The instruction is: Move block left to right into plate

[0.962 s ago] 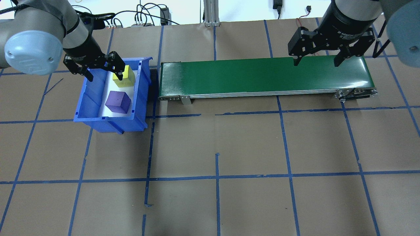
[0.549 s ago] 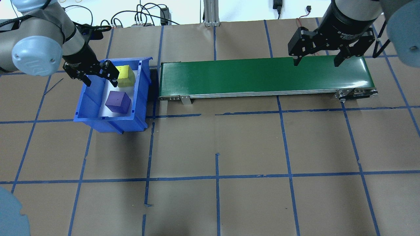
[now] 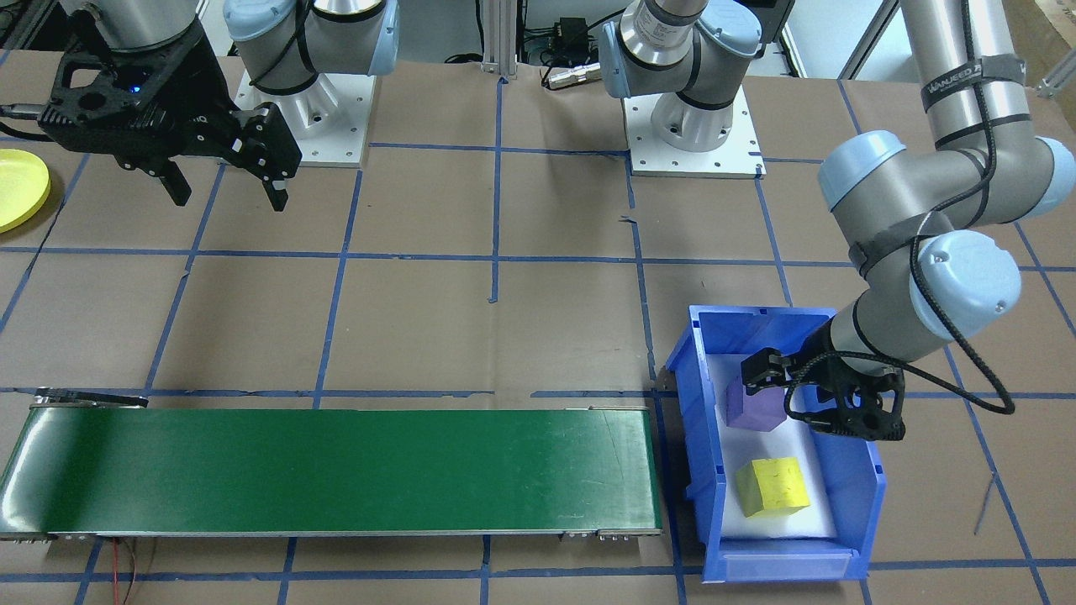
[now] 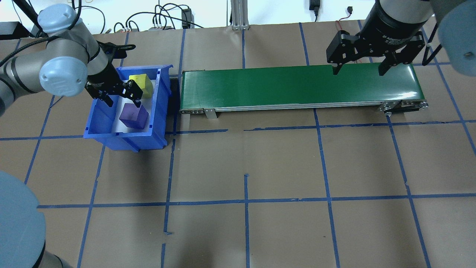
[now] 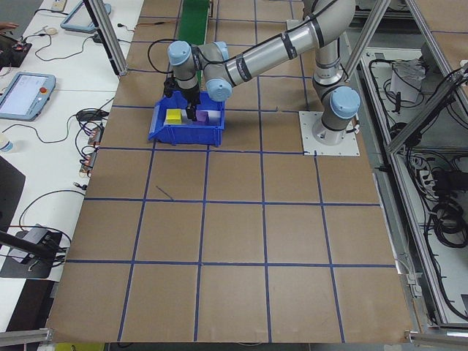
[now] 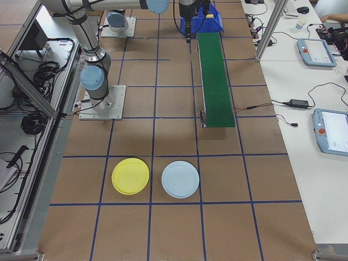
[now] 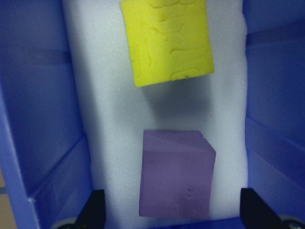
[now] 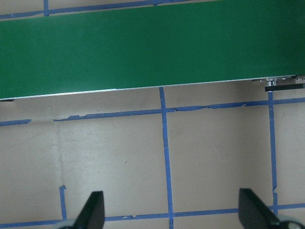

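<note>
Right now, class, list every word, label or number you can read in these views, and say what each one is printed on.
"2F Adaptive": white print on the black body of the right gripper; the words after it are too blurred to read.
White print on the black strap round the left arm: too blurred to read surely.
Pendant screen beside the table: too small to read.
Purple block and yellow block: no text.

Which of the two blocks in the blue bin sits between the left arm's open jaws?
The purple block. The left gripper is spread over it, while the yellow block lies beyond, nearer the bin's far end.
</note>
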Robot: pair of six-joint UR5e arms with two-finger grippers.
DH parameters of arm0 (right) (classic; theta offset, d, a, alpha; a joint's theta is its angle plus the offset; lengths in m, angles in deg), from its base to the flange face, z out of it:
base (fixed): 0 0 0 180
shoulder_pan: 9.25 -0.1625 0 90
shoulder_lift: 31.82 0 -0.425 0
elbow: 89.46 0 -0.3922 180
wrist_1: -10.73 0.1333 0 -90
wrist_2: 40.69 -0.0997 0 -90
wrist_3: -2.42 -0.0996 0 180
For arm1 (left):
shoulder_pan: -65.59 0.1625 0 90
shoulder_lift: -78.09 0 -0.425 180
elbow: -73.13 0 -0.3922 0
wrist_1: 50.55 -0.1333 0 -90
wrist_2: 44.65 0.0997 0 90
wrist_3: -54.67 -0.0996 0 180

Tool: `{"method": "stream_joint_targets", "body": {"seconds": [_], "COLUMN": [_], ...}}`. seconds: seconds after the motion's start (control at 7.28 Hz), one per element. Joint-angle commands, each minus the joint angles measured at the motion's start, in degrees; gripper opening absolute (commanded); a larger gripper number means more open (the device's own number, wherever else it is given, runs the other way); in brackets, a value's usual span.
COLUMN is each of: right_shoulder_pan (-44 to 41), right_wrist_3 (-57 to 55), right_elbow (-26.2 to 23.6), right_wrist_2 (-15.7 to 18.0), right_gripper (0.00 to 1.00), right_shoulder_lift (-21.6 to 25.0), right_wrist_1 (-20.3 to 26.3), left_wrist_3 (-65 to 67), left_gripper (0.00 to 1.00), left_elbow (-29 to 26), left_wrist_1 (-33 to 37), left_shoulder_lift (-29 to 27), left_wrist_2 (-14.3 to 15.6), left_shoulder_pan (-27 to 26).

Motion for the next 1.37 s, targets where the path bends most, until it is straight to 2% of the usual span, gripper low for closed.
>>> {"method": "stream_joint_targets", "body": {"seconds": [0.0, 0.14, 0.27, 0.41, 0.55, 0.69, 0.96, 1.1, 1.24], "right_shoulder_pan": [0.06, 0.06, 0.06, 0.06, 0.06, 0.06, -0.03, 0.06, -0.03], "right_wrist_3": [0.00, 0.00, 0.00, 0.00, 0.00, 0.00, 0.00, 0.00, 0.00], "right_elbow": [0.00, -0.09, -0.09, -0.09, -0.17, -0.17, -0.17, -0.17, -0.17], "right_wrist_2": [0.00, 0.00, 0.00, 0.00, 0.00, 0.00, 0.00, 0.00, 0.00], "right_gripper": [1.00, 1.00, 1.00, 1.00, 1.00, 1.00, 1.00, 1.00, 1.00], "right_shoulder_lift": [0.00, 0.00, 0.00, 0.00, 0.00, 0.00, 0.00, 0.00, 0.00], "right_wrist_1": [0.04, 0.04, 0.04, 0.04, 0.04, -0.05, -0.05, 0.04, -0.05], "left_wrist_3": [0.10, 0.10, -0.16, -0.43, -0.34, 0.44, -0.07, 0.62, 2.02], "left_gripper": [1.00, 1.00, 0.77, 0.42, 0.28, 0.28, 0.28, 0.28, 0.28], "left_elbow": [3.39, 3.75, 3.84, 3.49, 2.53, 1.56, 0.50, -1.24, -3.26], "left_wrist_1": [-2.82, -3.36, -4.14, -4.41, -5.02, -8.77, -9.86, -10.13, -9.95], "left_shoulder_lift": [-0.72, -0.72, -1.24, -1.33, -0.20, 2.59, 10.41, 10.79, 10.53], "left_wrist_2": [-0.09, -0.35, -1.31, -0.89, -0.71, -0.79, -1.93, -3.24, -3.26], "left_shoulder_pan": [-0.07, -0.07, -0.07, -0.07, -0.07, -0.16, -1.12, -3.48, -6.29]}}
